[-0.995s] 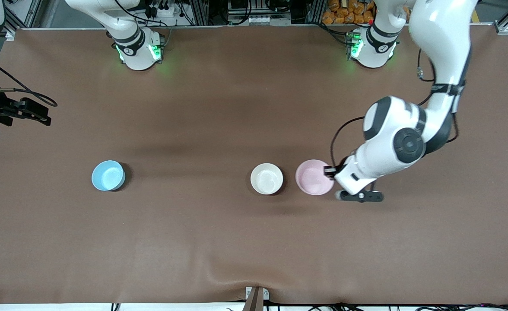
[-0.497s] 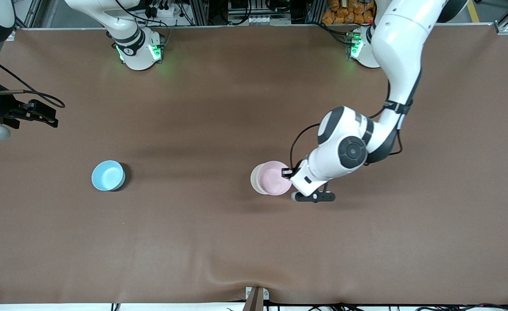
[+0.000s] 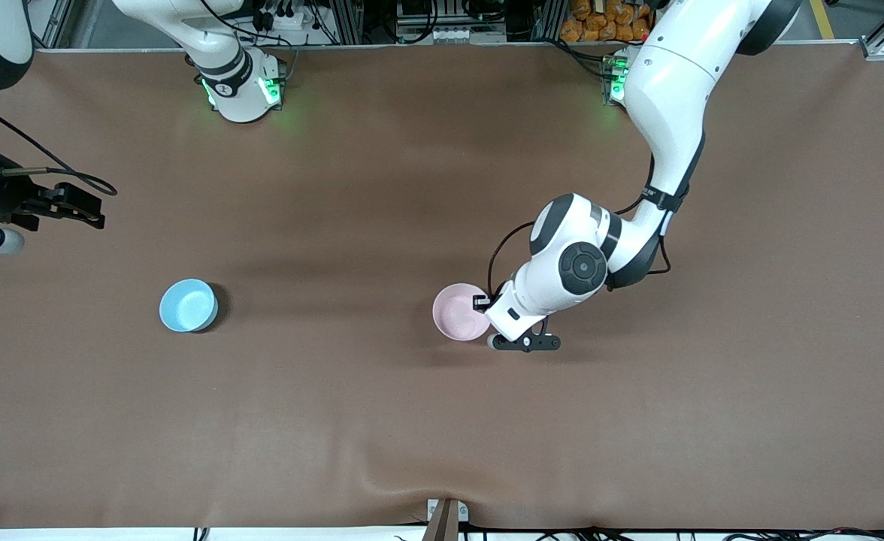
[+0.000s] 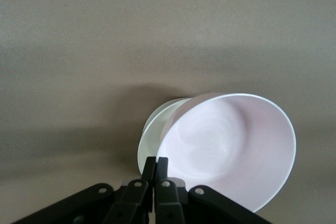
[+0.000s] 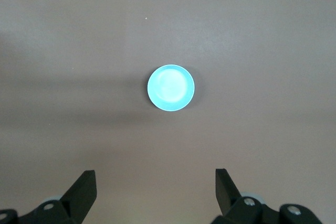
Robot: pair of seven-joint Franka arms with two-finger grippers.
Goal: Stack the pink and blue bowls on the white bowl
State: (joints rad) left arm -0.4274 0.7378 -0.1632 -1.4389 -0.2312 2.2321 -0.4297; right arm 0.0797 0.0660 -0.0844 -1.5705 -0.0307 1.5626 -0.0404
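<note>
My left gripper (image 3: 483,304) is shut on the rim of the pale pink bowl (image 3: 459,312) and holds it right over the white bowl, which the pink bowl hides in the front view. In the left wrist view my left gripper (image 4: 156,163) pinches the pink bowl (image 4: 231,148), which is tilted, and an edge of the white bowl (image 4: 153,135) shows beneath it. I cannot tell whether the two touch. The light blue bowl (image 3: 188,305) sits alone toward the right arm's end of the table. My right gripper (image 3: 77,204) hangs open and empty high above the table; the right wrist view shows the blue bowl (image 5: 170,88) below my right gripper (image 5: 155,177).
The brown table cloth (image 3: 382,421) has a small wrinkle at the edge nearest the front camera. A bracket (image 3: 446,518) sticks up at that edge. Both arm bases stand along the edge farthest from the camera.
My left gripper has carried the pink bowl from beside the white bowl to over it, toward the right arm's end. My right gripper has drifted slightly.
</note>
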